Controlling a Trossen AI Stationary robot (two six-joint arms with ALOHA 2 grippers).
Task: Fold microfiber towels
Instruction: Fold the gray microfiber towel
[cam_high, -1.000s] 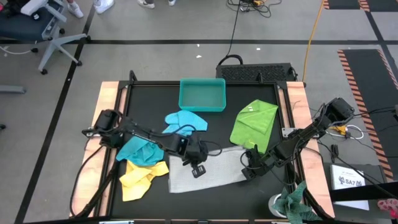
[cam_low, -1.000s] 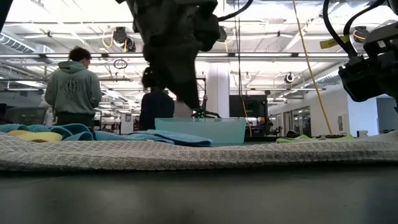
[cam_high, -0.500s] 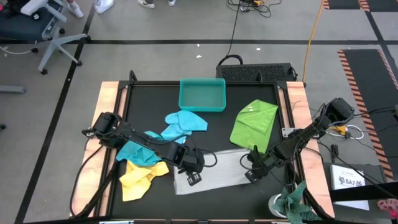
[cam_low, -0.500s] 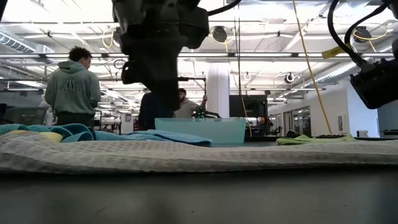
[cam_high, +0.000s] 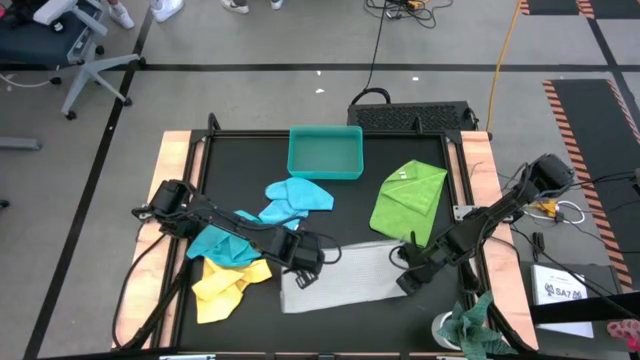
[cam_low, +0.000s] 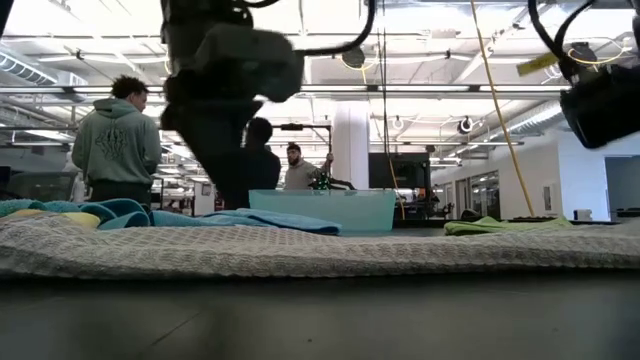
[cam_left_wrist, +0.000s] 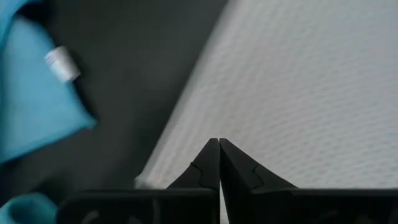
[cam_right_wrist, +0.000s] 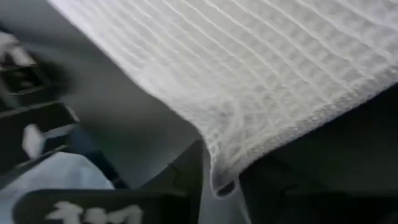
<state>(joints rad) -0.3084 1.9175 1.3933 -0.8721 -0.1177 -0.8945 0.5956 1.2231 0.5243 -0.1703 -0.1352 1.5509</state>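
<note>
The right pincer (cam_right_wrist: 219, 180) is partly open around the pale grey waffle-weave towel's right corner. The left pincer (cam_left_wrist: 219, 163) is pressed together on the left edge. The corner could slip out of the open pincer.

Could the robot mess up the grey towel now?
Maybe. The right gripper is partly open around the grey towel edge, so it might slip free. The left gripper has shut fingers at the opposite edge; an uneven pull could wrinkle it. The yellow towel lies close and might get dragged.
</note>
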